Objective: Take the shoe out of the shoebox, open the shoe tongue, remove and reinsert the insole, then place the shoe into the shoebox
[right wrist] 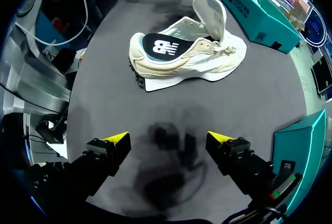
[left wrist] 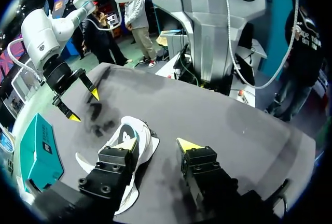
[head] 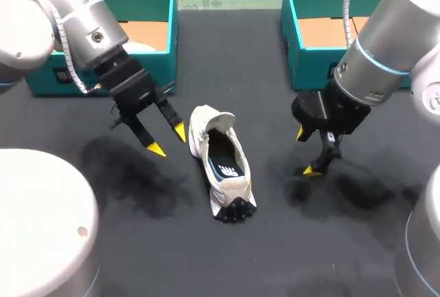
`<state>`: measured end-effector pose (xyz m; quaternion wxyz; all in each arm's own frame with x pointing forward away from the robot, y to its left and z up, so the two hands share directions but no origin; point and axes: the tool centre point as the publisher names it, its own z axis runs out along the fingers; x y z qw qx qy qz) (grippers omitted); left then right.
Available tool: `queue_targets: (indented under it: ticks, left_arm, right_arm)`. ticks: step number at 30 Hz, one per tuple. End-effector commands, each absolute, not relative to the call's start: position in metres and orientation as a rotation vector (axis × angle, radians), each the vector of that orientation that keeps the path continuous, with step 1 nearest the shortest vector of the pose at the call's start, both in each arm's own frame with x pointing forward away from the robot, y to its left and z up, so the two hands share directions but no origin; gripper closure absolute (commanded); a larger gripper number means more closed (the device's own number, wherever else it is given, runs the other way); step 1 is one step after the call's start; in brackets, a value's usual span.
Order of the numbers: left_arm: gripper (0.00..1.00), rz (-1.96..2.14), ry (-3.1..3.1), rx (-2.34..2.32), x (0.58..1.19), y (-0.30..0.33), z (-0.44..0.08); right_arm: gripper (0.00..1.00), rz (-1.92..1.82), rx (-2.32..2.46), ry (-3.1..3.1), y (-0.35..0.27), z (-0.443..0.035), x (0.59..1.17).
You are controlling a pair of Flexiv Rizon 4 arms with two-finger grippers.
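The shoe [head: 221, 185] lies on its sole on the dark table [head: 172, 256]. Its long axis runs away from the robot: the heel points back toward the robot's base and the toe points at the far side. The tongue [head: 214, 119] stands folded up and forward over the toe end. This leaves the mouth wide open, with the dark insole [head: 227, 163] lying flat inside.

The left gripper [head: 168, 141] hangs just beside the shoe's toe end, on the left arm's side. Its fingers are spread and hold nothing. From its own wrist camera the shoe sits ahead of one finger and off to its side, not between the two.

The right gripper [head: 307, 152] is on the shoe's other flank, level with the middle of the shoe and clearly farther off. It is also spread and empty. Its wrist camera sees the shoe side-on ahead of it.

A teal shoebox [head: 172, 36] stands beyond the toe on the left arm's side, and a second shoebox [head: 309, 70] stands beyond the toe on the right arm's side. Both are well apart from the shoe.

The left arm looks the nearer one for steadying the toe or tongue. The right gripper faces the open mouth broadside, so it seems better placed to reach the insole at the heel. Whether the insole has been out and put back cannot be told from here.
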<state>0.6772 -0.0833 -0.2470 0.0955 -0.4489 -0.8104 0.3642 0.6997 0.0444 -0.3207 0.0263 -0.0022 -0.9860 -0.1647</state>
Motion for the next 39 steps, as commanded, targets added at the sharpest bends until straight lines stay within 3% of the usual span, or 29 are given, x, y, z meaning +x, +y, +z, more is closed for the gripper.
queue_targets:
  ticks: [1, 2, 23, 39]
  left_arm:
    - [0.93, 0.891, -2.289, -1.388, 0.681, -0.079, -0.238]
    - [1.0, 0.869, -2.267, -1.4, 0.68, -0.079, -0.237]
    - [1.0, 0.746, -2.093, -1.467, 0.679, -0.078, -0.232]
    - [1.0, 0.463, -1.951, -1.892, 0.663, -0.131, -0.243]
  right_arm:
    - [0.0, -0.508, -0.007, -3.049, 0.044, -0.322, 0.699]
    - [0.0, -0.508, -0.007, -3.049, 0.044, -0.322, 0.699]
    - [0.0, -0.556, -0.194, -3.069, 0.007, -0.31, 0.681]
    - [0.0, -0.556, -0.194, -3.069, 0.007, -0.31, 0.681]
